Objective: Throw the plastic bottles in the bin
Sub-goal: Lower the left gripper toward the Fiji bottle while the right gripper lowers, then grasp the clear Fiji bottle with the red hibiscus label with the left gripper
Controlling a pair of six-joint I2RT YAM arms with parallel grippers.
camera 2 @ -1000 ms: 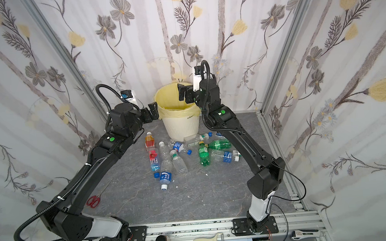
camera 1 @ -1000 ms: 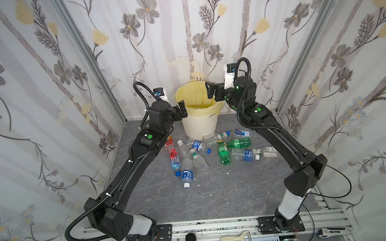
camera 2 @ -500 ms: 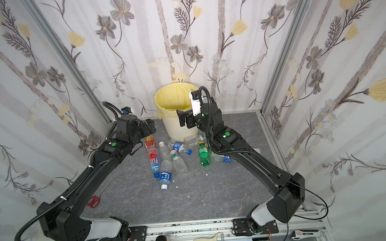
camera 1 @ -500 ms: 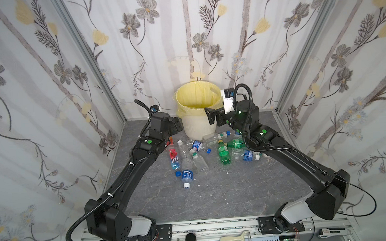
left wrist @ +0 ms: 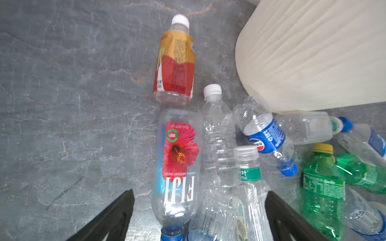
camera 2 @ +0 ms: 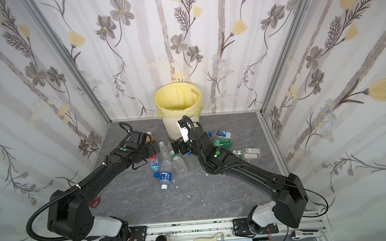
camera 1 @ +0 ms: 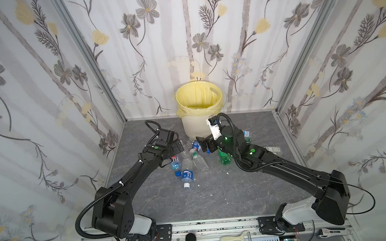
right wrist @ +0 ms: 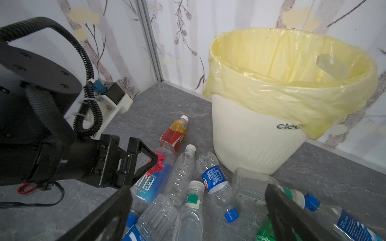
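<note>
- Both arms were low over the heap. The plastic bottles (camera 1: pixel 188 165) lay bunched on the grey tabletop (camera 1: pixel 215 194), right at the foot of the bin (camera 1: pixel 193 125), which stood mid-way along the far edge with its yellow liner (right wrist: pixel 282 94) folded over the rim.
- The left gripper (left wrist: pixel 200 192) was empty, its fingers (left wrist: pixel 124 205) spread wide. They bracketed the Fiji bottle (left wrist: pixel 179 167) and the clear bottle (left wrist: pixel 217 135) beside it, which looked like a line-up for a pick.
- The right gripper (right wrist: pixel 198 186) was empty too, fingers (right wrist: pixel 288 219) just as wide. It pointed toward the bin with a green-label bottle (right wrist: pixel 193 201) sitting between them.
- It was tight in there, with the two grippers near each other over the same pile. Closing in together risked a knock, I'd say.
- The orange-red bottle (left wrist: pixel 174 66) lay a little apart on the pile's far-left side with bare tabletop beside it, probably the easiest grab.
- The green Sprite bottle (left wrist: pixel 322 187) was crowded in among its neighbours, so a clean pinch there seemed harder.
- A stray bottle (camera 2: pixel 247 153) lay out toward the right edge.
- The front half of the tabletop was wide open. The bin's rim sat well above the bottles and the back wall (camera 1: pixel 136 59) was close behind it, so any drop would need a lift over the rim from the front.
</note>
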